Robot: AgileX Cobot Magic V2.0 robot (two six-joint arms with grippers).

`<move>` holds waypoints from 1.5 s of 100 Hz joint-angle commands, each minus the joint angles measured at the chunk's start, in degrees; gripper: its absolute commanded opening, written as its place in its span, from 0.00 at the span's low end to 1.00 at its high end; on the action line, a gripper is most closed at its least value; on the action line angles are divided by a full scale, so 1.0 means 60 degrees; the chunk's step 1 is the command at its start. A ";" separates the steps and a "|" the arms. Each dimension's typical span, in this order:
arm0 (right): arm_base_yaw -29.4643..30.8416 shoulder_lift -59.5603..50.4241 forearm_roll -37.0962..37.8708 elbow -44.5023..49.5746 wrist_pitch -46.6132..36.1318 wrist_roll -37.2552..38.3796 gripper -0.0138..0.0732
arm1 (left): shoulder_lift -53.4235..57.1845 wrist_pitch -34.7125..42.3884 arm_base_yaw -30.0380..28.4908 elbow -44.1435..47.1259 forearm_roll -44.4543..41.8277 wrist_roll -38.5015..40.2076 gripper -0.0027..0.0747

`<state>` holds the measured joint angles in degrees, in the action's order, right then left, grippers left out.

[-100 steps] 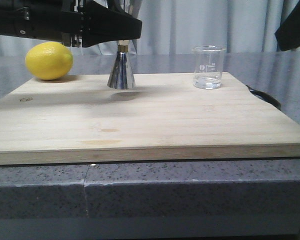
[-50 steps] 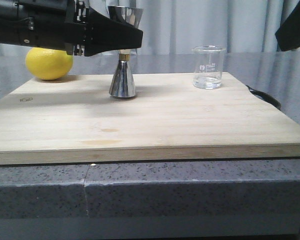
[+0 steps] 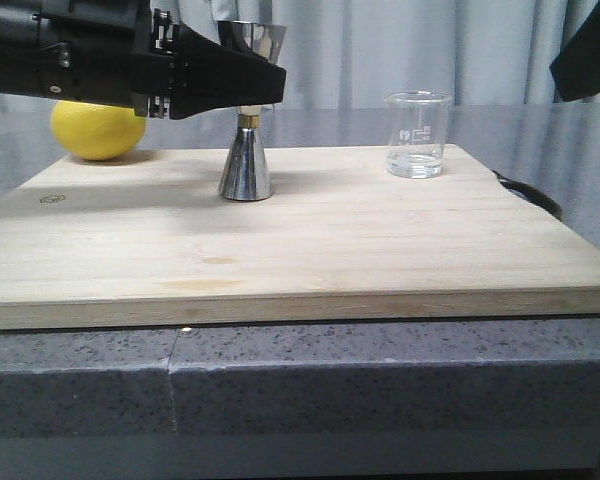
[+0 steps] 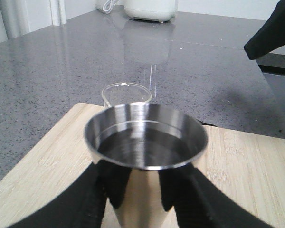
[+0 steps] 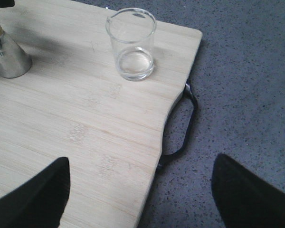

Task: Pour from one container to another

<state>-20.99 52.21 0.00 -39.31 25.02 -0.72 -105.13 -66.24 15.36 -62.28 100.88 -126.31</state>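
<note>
Our left gripper [image 3: 265, 80] has set the metal cup [image 3: 246, 150] down, jaws still squeezing it. The glass cup [image 3: 417, 134] waits untouched beside it; our right gripper [image 5: 140, 187] is wide apart.

1. A steel jigger [image 4: 145, 142] is gripped between the black fingers [image 4: 92, 199] of the left gripper [image 4: 145, 197], its open cup seen from above.
2. A clear glass beaker [image 4: 126, 94] is seen behind it, near the far edge of the wooden board [image 4: 247, 166].
3. The board is carried by a grey speckled worktop [image 4: 61, 61].
</note>
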 commanded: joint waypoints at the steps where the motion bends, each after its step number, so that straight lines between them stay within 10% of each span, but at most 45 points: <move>1: 0.0065 -0.0116 0.0088 -0.0267 -0.0695 -0.0073 0.79 | 0.0424 -0.0951 0.0062 -0.0201 0.0976 0.0023 0.46; 27: 0.0065 -0.0116 0.0142 -0.0267 -0.0672 -0.0073 0.79 | 0.0674 0.0709 0.0062 -0.0487 -0.1005 0.1298 0.80; 101: 0.0065 -0.0233 0.0348 -0.0839 0.0721 -0.0073 0.79 | 0.5519 0.0468 0.0062 -0.2980 -1.5154 1.7024 0.79; 150: 0.0890 -0.2456 0.1186 -0.0968 0.2940 0.1330 0.79 | 1.0311 0.3651 0.0062 0.2186 -1.7173 2.1864 0.79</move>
<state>-16.27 41.82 5.05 -45.45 44.58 6.52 -49.05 -51.53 15.36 -53.35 -2.08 2.03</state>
